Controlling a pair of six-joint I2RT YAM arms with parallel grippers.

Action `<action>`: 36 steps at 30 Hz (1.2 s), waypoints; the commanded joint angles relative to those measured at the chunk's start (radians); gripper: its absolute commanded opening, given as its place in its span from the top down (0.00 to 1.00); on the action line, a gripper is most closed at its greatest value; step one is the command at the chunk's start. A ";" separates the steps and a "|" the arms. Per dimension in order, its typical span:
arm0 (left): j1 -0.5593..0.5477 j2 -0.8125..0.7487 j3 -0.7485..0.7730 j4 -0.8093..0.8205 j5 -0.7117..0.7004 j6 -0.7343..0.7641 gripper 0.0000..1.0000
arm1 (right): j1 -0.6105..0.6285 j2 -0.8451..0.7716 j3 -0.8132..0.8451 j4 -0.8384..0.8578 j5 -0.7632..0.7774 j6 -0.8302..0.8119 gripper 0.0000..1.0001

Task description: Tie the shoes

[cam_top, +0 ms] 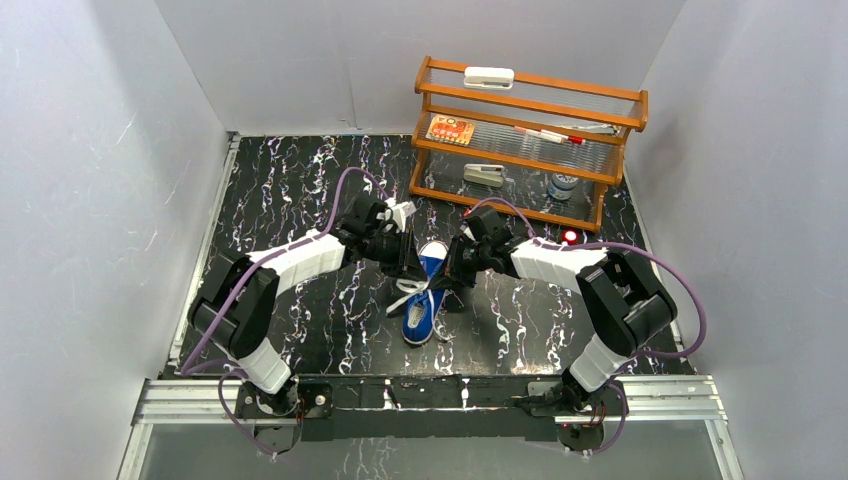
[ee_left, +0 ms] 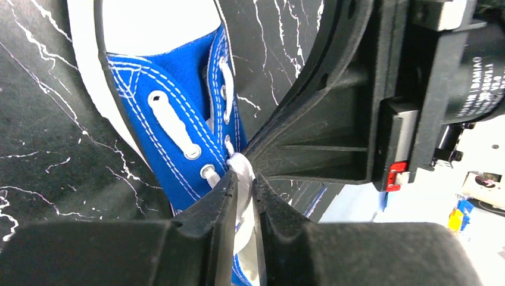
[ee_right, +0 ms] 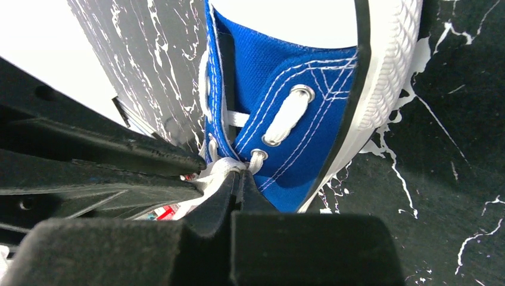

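A small blue canvas sneaker (cam_top: 426,300) with white toe cap and white laces lies mid-table, toe toward the back. It also shows in the left wrist view (ee_left: 172,125) and the right wrist view (ee_right: 286,119). My left gripper (cam_top: 410,262) sits over the shoe's left side, slightly open around a white lace (ee_left: 244,179) near the upper eyelets. My right gripper (cam_top: 452,270) sits over the right side, shut on the white lace (ee_right: 229,168) by an eyelet. The two grippers almost touch above the tongue. Loose lace ends (cam_top: 410,292) trail left of the shoe.
A wooden shelf rack (cam_top: 525,140) stands at the back right with small items on it: a white box on top, a card, pens, a bottle. A red button (cam_top: 570,237) lies behind my right arm. Grey walls enclose the black marbled table (cam_top: 300,190).
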 commanded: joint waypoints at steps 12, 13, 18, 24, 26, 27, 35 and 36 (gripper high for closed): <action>-0.011 0.013 0.039 -0.045 0.031 0.071 0.70 | 0.010 -0.015 0.027 0.031 -0.017 -0.006 1.00; -0.016 0.015 0.045 -0.057 0.022 0.082 0.71 | 0.010 -0.016 0.029 0.031 -0.017 -0.005 1.00; -0.034 0.036 0.079 -0.121 -0.012 0.139 0.75 | 0.010 -0.017 0.032 0.035 -0.018 0.001 1.00; -0.040 0.040 0.099 -0.160 -0.052 0.177 0.80 | 0.010 -0.018 0.037 0.032 -0.015 0.003 1.00; -0.043 0.042 0.111 -0.184 -0.070 0.195 0.84 | 0.010 -0.018 0.038 0.031 -0.014 0.004 1.00; -0.044 0.041 0.113 -0.189 -0.079 0.201 0.86 | 0.009 -0.016 0.039 0.031 -0.014 0.005 1.00; -0.088 0.023 0.129 -0.201 -0.206 0.299 1.00 | 0.010 -0.040 0.058 0.006 -0.042 -0.030 1.00; -0.095 0.019 0.126 -0.192 -0.213 0.311 1.00 | 0.010 -0.051 0.073 -0.029 -0.043 -0.060 0.95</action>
